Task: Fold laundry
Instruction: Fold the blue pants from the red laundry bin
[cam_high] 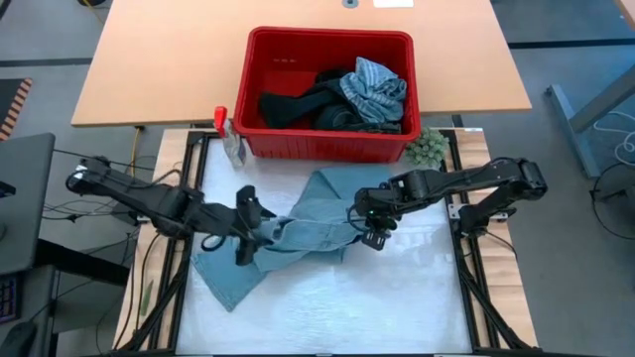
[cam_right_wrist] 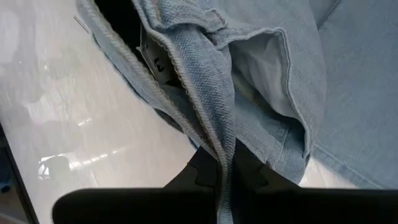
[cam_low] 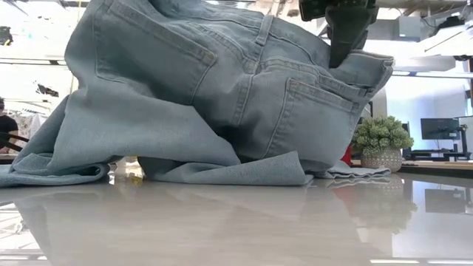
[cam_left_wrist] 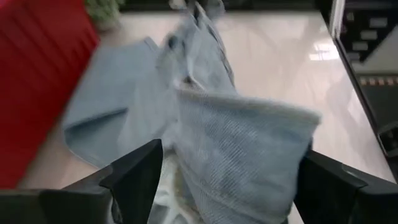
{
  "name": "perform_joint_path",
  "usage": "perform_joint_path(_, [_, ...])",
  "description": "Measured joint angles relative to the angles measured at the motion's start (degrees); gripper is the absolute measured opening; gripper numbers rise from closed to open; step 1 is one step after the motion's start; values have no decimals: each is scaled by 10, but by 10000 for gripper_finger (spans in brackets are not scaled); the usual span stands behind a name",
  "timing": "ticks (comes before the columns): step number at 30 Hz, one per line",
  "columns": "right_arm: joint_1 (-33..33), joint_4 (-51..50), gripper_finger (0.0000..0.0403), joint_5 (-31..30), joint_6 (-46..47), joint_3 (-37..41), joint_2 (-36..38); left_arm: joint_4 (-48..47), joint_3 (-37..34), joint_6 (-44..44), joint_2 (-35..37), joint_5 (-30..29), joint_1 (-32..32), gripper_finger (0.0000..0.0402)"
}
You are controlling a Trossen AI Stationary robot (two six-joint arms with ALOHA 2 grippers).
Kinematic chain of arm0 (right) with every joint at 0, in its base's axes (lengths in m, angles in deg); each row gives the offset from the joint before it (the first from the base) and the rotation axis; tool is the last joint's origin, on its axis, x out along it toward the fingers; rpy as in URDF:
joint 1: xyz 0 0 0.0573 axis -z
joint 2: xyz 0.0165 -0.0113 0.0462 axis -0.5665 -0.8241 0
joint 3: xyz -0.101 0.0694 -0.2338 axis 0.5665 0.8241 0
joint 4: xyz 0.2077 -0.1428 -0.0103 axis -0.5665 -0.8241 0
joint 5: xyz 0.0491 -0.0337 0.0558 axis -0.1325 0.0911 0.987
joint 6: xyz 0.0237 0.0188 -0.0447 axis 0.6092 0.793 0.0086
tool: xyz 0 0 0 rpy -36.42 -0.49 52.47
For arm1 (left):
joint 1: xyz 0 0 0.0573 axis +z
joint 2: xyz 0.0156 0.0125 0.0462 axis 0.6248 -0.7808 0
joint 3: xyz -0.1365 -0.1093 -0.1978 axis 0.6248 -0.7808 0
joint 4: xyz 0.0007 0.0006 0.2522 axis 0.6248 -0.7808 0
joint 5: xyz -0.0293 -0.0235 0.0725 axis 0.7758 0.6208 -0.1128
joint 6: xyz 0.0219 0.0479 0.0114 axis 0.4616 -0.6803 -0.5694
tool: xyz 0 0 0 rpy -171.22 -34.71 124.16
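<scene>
While the right gripper [cam_high: 373,230] pinches the light blue jeans [cam_high: 298,233] at the tabletop's [cam_high: 397,297] centre, the left gripper [cam_high: 244,226] stands wide around their other end.

Light blue jeans [cam_high: 308,223] are lying crumpled across the white table, with the waistband [cam_right_wrist: 205,99] hanging pinched between the closed fingers of the right gripper [cam_high: 372,236] and one bunched denim fold [cam_left_wrist: 242,155] standing between the spread fingers of the left gripper [cam_high: 246,238]. A grey-blue striped garment [cam_high: 372,87] and black garments [cam_high: 298,104] are lying heaped in the basket, well beyond both sets of fingers.
</scene>
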Motion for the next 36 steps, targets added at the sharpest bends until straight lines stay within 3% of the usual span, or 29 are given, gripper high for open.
perform_joint_path(4, [0,0,37,1,-2,0,0,3,0,4,-12,5,0,294])
perform_joint_path(7, [0,0,37,1,-2,0,0,1,12,1,-12,5,0,260])
perform_joint_path(10, [0,0,37,1,-2,0,0,2,31,-19,-11,0,0,194])
perform_joint_path(15, [0,0,39,1,-2,0,0,-25,57,-52,-11,12,0,33])
perform_joint_path(16, [0,0,40,1,-2,0,0,-31,60,-56,-11,13,0,19])
perform_joint_path(23, [0,-2,85,64,-31,-11,-1,-65,82,-70,15,8,0,5])
perform_joint_path(29, [0,-28,190,72,-79,-65,-1,-74,82,-71,39,4,0,3])
perform_joint_path(36, [-2,2,303,39,-83,-86,0,-105,83,-53,43,-21,0,2])
